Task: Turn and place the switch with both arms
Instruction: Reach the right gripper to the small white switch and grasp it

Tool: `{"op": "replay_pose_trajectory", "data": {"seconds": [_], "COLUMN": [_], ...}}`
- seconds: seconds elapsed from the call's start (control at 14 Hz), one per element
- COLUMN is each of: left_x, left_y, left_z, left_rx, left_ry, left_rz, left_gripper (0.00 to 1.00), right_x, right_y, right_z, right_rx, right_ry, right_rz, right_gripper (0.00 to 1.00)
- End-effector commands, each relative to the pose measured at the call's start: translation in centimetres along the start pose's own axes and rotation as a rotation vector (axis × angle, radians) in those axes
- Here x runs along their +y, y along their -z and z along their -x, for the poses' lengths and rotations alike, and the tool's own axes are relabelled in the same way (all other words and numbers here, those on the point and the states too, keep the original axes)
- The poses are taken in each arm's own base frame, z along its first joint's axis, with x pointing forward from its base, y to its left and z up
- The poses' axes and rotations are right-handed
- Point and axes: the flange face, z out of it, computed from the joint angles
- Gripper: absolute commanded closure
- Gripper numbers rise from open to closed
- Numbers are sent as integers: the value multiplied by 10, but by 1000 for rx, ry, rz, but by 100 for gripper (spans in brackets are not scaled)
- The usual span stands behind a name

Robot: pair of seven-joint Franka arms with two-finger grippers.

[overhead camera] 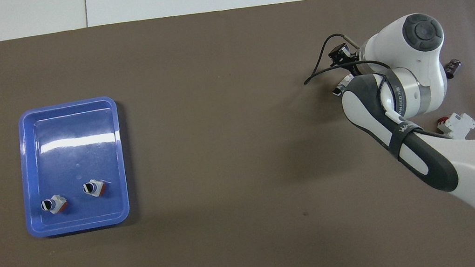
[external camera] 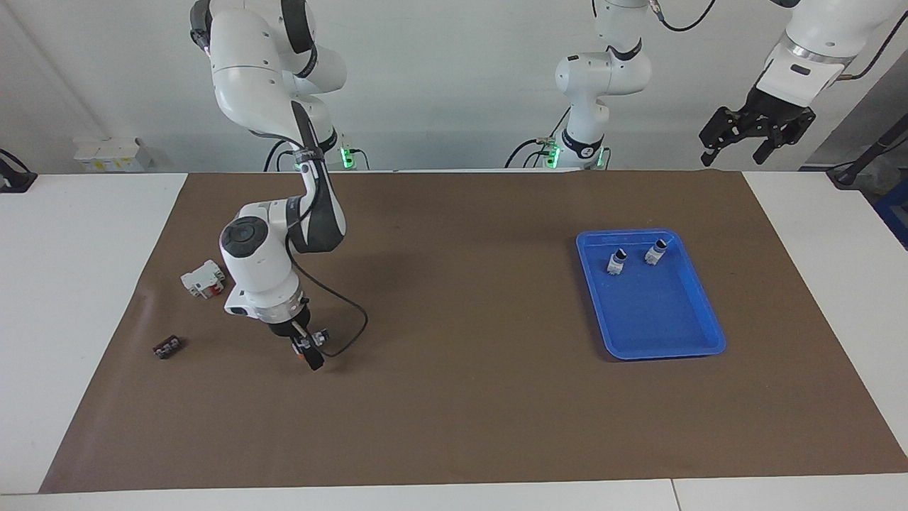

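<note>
The left gripper waited with its fingers spread, empty, in the air above the table edge at the left arm's end, and nearer the robots than the rest, two white pieces already stood in the blue tray. Farther out, the right gripper was down around the switch on the brown mat, jaws released and not yet clenched. Grasping, turning, handing over and placing all seemed left to do.

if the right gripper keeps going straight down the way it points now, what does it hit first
Most likely the switch: the right gripper points down right at it on the brown mat. Whether they already touch is unclear.
</note>
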Motion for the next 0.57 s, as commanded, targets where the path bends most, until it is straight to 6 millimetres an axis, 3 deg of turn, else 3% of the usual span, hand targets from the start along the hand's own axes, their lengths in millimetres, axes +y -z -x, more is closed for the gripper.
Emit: {"op": "replay_pose_trajectory", "data": {"seconds": [0.0, 0.07, 0.21, 0.36, 0.5], "left_x": [-1, -1, -1, -1, -1], "left_y": [1, 1, 1, 1, 1], "left_z": [9, 9, 9, 9, 9], "left_rx": [-3, -3, -3, -3, -3], "left_ry": [1, 1, 1, 1, 1], "left_rz": [-19, -19, -19, -19, -19], "left_gripper": [0, 0, 0, 0, 0], "right_x": [8, 8, 9, 0, -2], "right_y": [-7, -7, -6, 2, 11], "right_z": [-5, -5, -7, -1, -9], "right_rx": [-8, -7, -10, -36, -113], "right_ry": [-24, -27, -27, -52, -137], "right_rz": [-9, -8, -1, -4, -37], "right_gripper": [5, 26, 100, 100, 100]}}
